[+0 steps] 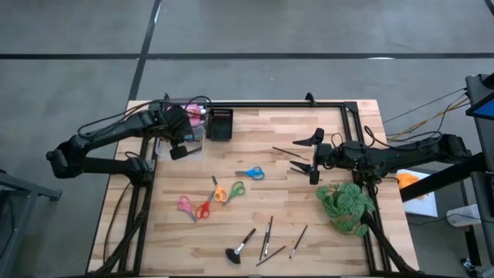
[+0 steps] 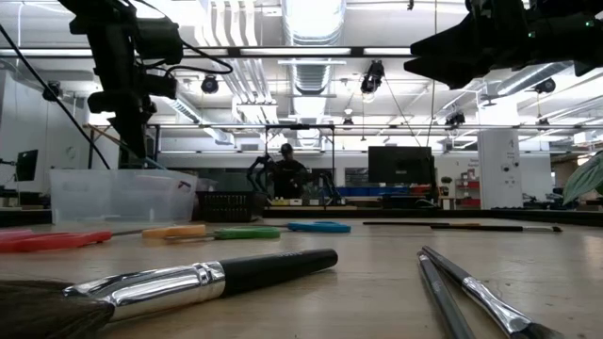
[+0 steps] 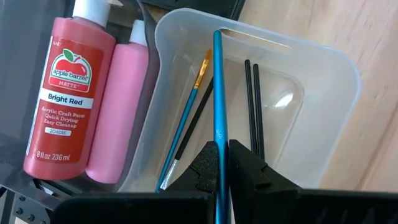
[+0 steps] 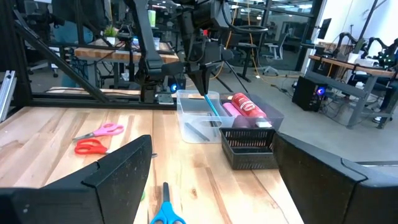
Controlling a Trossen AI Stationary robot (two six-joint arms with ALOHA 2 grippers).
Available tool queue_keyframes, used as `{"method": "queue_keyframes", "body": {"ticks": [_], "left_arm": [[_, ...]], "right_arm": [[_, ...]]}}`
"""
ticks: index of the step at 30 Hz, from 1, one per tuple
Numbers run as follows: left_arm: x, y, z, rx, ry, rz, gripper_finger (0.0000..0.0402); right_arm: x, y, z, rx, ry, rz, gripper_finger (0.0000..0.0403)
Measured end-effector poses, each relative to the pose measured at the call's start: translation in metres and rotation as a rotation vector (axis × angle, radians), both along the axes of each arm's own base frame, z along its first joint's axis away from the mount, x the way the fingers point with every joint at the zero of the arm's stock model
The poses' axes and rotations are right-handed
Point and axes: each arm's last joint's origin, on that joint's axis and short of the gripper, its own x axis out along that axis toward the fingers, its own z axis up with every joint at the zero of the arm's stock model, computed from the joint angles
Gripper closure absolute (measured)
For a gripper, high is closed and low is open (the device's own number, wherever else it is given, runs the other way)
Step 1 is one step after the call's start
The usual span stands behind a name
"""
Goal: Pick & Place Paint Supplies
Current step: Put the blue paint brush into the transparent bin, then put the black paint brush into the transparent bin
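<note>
My left gripper [image 1: 182, 145] hangs over the clear tub [image 1: 191, 141] at the table's far left, shut on a thin blue brush [image 3: 217, 93]. Inside the tub lie a blue-handled brush [image 3: 186, 127] and two thin black ones [image 3: 254, 106]. A red paint bottle [image 3: 67, 93] and a pink one [image 3: 121, 106] lie beside the tub. My right gripper [image 1: 312, 160] waits open at mid-right, level above the table, with two dark brushes [image 1: 290, 153] close by. Several scissors [image 1: 250, 172] and brushes [image 1: 266, 235] lie flat on the wood. My left gripper pinches the blue brush's handle [image 3: 217, 163] between its two fingers. The fingers come from above, slanting down, and the brush sticks out past the fingertips roughly along them. It hangs tilted, its lower end [image 4: 216, 112] down inside the tub; whether it touches the tub's floor I cannot tell.
A black tray [image 1: 220, 123] stands right of the tub at the far edge. A green leafy plant [image 1: 344, 205] sits at the right near side. Pink and red scissors [image 1: 193, 207] and orange and green ones [image 1: 228, 191] lie mid-table; a wide brush [image 1: 238, 247] lies near the front edge.
</note>
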Motion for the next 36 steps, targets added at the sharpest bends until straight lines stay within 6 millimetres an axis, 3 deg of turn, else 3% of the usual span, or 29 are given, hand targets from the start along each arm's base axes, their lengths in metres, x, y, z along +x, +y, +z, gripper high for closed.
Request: {"method": "queue_keyframes", "body": {"ticks": [6,16,26,36], "left_arm": [[0.0,0.0,0.0,-0.001,-0.001,0.003,0.0381],[0.0,0.0,0.0,-0.001,0.0,0.003,0.0299],[0.0,0.0,0.0,-0.001,0.001,0.002,0.029],[0.014,0.001,0.04,-0.005,-0.198,0.052,0.029]], "right_arm": [[0.0,0.0,0.0,0.0,0.0,0.0,0.0072],[0.0,0.0,0.0,0.0,0.0,0.0,0.0072],[0.0,0.0,0.0,0.0,-0.001,0.0,0.0072],[0.0,0.0,0.0,0.0,-0.001,0.0,0.0072]]}}
